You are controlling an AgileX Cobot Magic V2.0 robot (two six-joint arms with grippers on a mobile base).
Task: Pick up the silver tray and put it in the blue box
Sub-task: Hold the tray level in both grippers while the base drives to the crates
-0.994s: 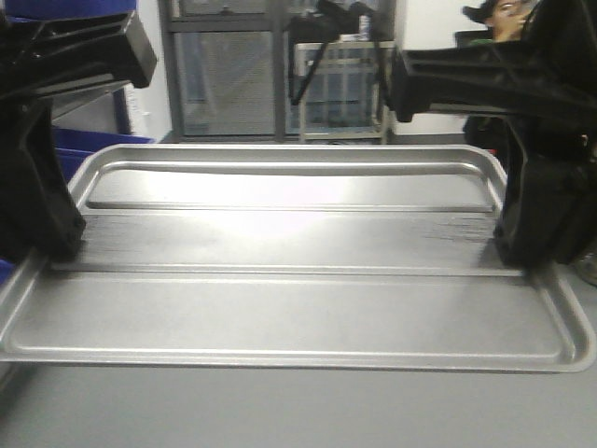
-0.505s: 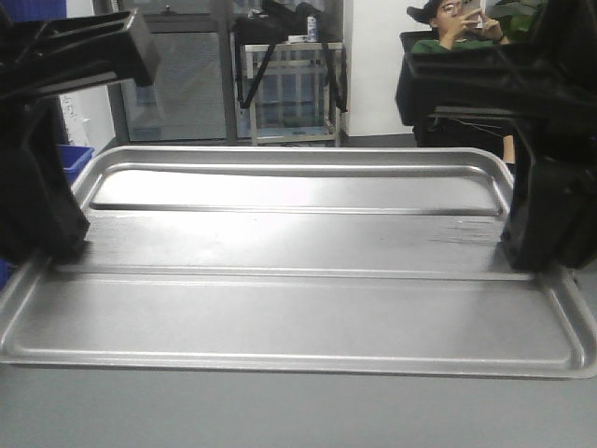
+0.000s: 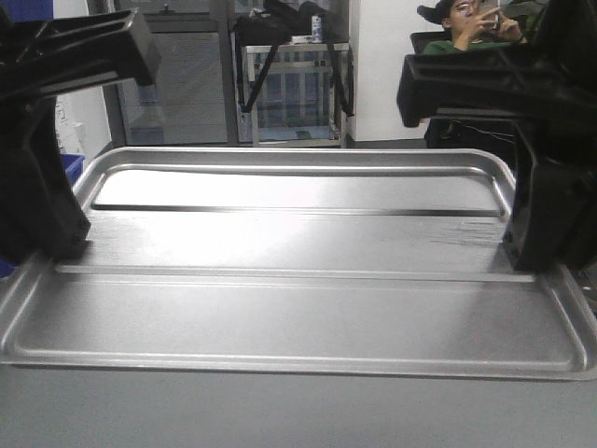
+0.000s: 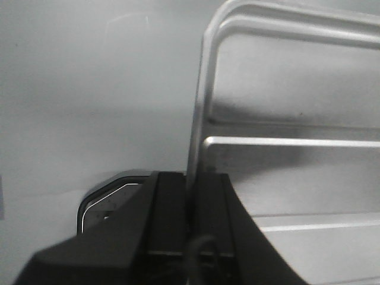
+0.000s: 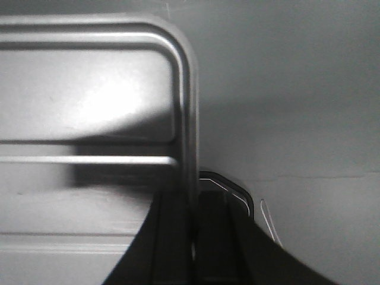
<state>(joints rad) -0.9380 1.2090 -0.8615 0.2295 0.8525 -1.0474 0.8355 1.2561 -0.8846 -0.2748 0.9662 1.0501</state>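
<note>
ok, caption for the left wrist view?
Left gripper shut on the side rim of the silver tray, grey surface beyond.

no readable text, label or number appears in any view.

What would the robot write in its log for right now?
left gripper: jaws shut on rim of large rectangular silver metal tray | right gripper: jaws shut on opposite rim | blue plastic box: edge visible, tray not inside

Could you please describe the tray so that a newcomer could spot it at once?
Filling the front view is the large shallow rectangular silver metal tray, its short rims clamped by the left gripper and right gripper. Two long raised ribs across its recessed centre set it apart.
</note>
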